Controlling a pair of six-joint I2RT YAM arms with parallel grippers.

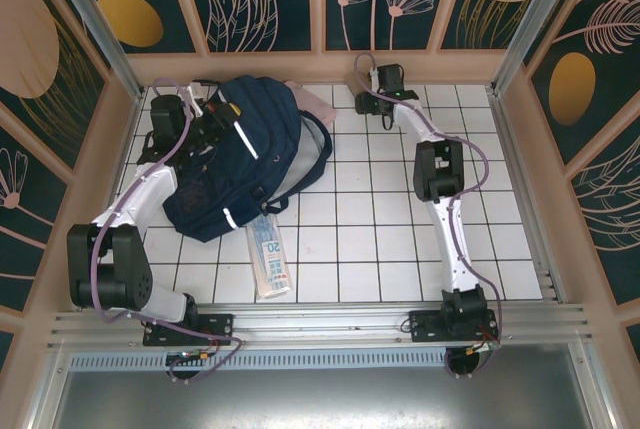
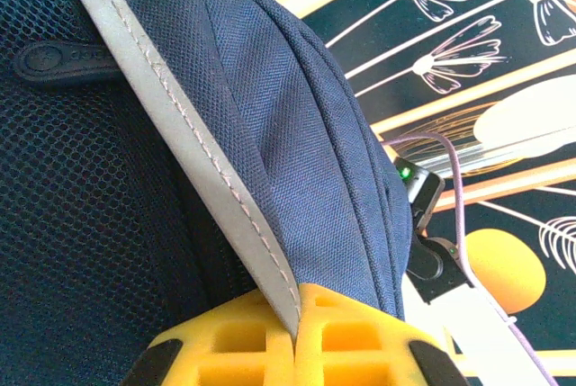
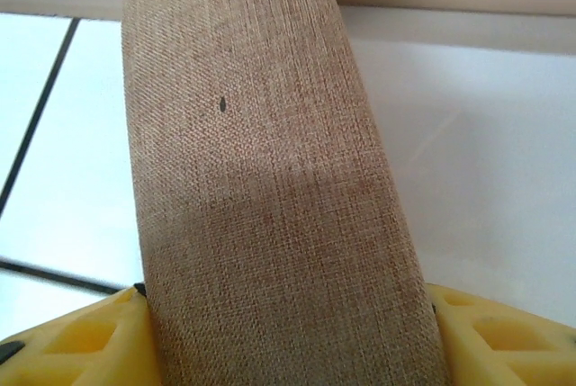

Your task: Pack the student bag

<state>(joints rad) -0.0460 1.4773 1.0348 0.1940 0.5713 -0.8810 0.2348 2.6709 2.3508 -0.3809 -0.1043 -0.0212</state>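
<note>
The student bag (image 1: 240, 164) is a dark navy backpack lying on the left half of the tiled table. My left gripper (image 1: 218, 121) is at its far end. In the left wrist view its yellow fingers (image 2: 360, 341) are pressed together on the bag's white reflective stripe (image 2: 189, 143). My right gripper (image 1: 382, 101) reaches to the back wall, right of the bag. In the right wrist view a brown woven fabric item (image 3: 261, 179) stands between its yellow fingers (image 3: 504, 350), which touch both of its sides.
A clear flat packet with a "20" label (image 1: 270, 261) lies on the tiles just in front of the bag. A pink flat thing (image 1: 312, 101) pokes out behind the bag. The bag's strap (image 1: 315, 164) loops to the right. Walls close in the back and sides.
</note>
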